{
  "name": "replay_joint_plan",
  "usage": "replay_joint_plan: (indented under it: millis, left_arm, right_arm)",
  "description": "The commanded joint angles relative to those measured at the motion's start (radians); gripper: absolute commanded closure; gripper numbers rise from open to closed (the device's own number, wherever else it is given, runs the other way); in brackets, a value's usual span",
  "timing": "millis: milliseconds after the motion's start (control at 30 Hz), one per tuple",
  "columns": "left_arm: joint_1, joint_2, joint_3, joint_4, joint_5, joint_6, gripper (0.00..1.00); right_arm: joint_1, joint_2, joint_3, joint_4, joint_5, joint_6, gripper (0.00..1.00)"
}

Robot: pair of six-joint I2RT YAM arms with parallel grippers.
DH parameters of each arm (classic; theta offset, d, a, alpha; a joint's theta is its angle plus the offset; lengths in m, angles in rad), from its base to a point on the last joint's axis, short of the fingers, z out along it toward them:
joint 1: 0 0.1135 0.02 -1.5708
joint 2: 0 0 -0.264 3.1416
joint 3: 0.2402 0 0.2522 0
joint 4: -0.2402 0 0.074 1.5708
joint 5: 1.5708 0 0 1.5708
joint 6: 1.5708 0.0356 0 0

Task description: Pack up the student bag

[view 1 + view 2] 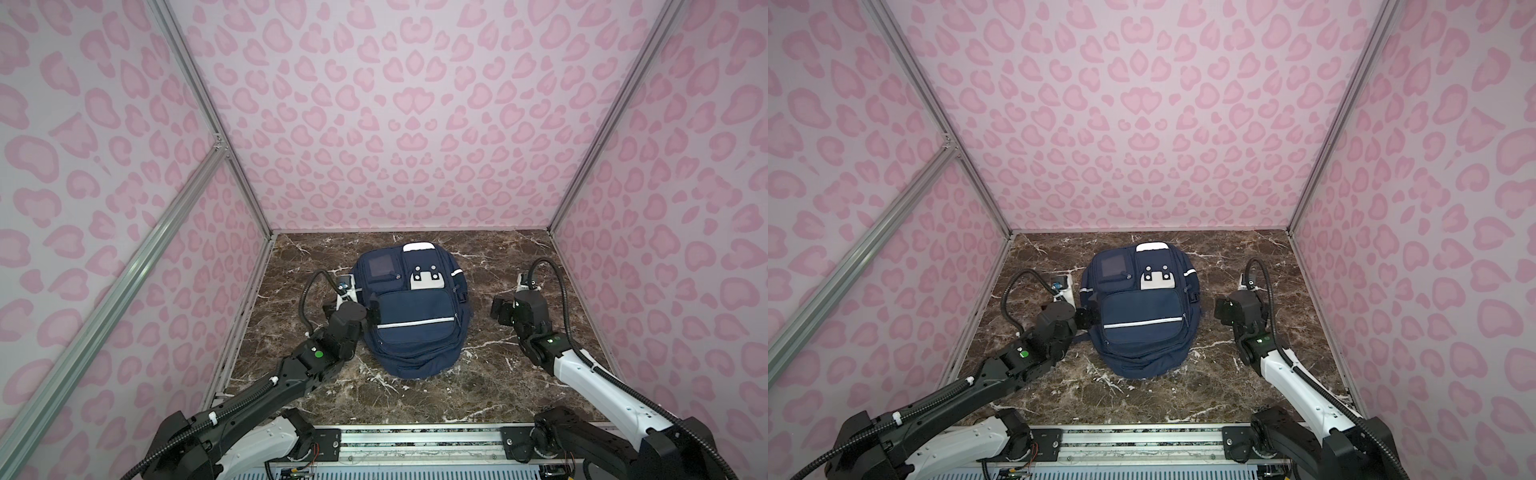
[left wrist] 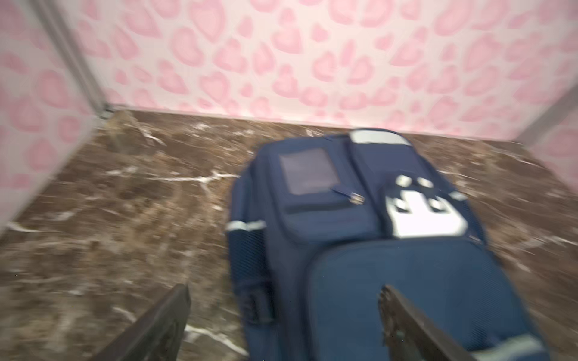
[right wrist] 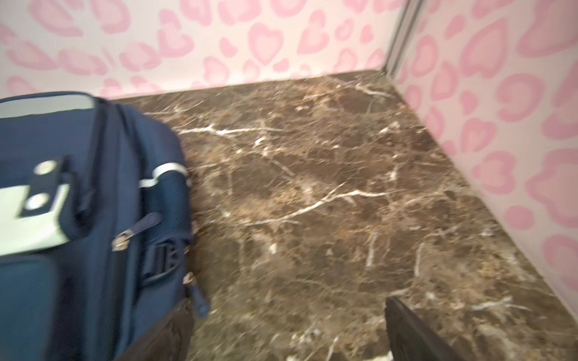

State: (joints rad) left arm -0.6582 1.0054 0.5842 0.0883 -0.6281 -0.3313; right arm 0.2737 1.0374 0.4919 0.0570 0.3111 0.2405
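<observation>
Student bag (image 1: 411, 320) lies flat, front up, mid marble table (image 1: 490, 374) – left gripper (image 1: 372, 312) spread wide straddling its left edge, right gripper (image 1: 500, 311) wide open, empty, apart from it

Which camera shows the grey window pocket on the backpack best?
A top view: the grey window pocket on the student bag is sharp and unobstructed in both. The left wrist view shows it nearer but blurred; the right wrist view misses it.
</observation>
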Motion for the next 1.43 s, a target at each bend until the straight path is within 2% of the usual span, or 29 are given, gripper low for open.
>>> replay_joint_plan:
  millis: [0,67,133,200,267,333,400,500,600,667,833,933,1200,1267,1400]
  left_arm:
    - [0.143,-0.013,-0.091,0.243,-0.040,0.243,0.04]
    - [0.235,0.003,-0.124,0.299,0.009,0.291,0.04]
    - [0.343,0.045,-0.136,0.323,0.132,0.338,0.01]
    - [0.443,0.115,-0.134,0.336,0.226,0.368,0.02]
    - [0.547,0.173,-0.156,0.410,0.315,0.333,0.02]
    - [0.652,0.209,-0.216,0.541,0.452,0.252,0.02]
    - [0.704,0.254,-0.273,0.692,0.535,0.193,0.02]
    - [0.703,0.299,-0.279,0.777,0.538,0.231,0.03]
    - [0.718,0.397,-0.274,0.858,0.512,0.204,0.02]
    - [0.708,0.460,-0.267,0.902,0.537,0.229,0.02]
    - [0.708,0.474,-0.246,0.877,0.673,0.285,0.02]
    - [0.715,0.470,-0.252,0.884,0.722,0.300,0.02]
    - [0.712,0.466,-0.257,0.890,0.716,0.300,0.02]
    - [0.710,0.480,-0.235,0.860,0.667,0.285,0.02]
    - [0.694,0.465,-0.250,0.877,0.637,0.291,0.02]
  right_arm:
    - [-0.039,-0.005,-0.105,0.384,0.072,-0.203,0.04]
    - [-0.076,0.012,-0.143,0.461,0.071,-0.229,0.04]
    - [-0.138,0.052,-0.138,0.464,0.022,-0.208,0.04]
    - [-0.180,0.111,-0.149,0.521,-0.007,-0.204,0.04]
    - [-0.198,0.185,-0.174,0.626,0.007,-0.220,0.04]
    - [-0.216,0.259,-0.188,0.725,-0.043,-0.227,0.04]
    - [-0.223,0.315,-0.178,0.774,-0.070,-0.223,0.04]
    - [-0.258,0.369,-0.150,0.804,-0.154,-0.190,0.04]
    - [-0.279,0.478,-0.132,0.859,-0.210,-0.181,0.04]
    - [-0.278,0.521,-0.165,0.974,-0.259,-0.208,0.04]
    - [-0.277,0.496,-0.132,0.863,-0.272,-0.221,0.02]
    - [-0.277,0.503,-0.138,0.891,-0.275,-0.223,0.01]
    - [-0.277,0.500,-0.136,0.877,-0.279,-0.227,0.01]
    - [-0.276,0.499,-0.135,0.878,-0.279,-0.227,0.01]
    - [-0.276,0.499,-0.136,0.878,-0.278,-0.227,0.01]
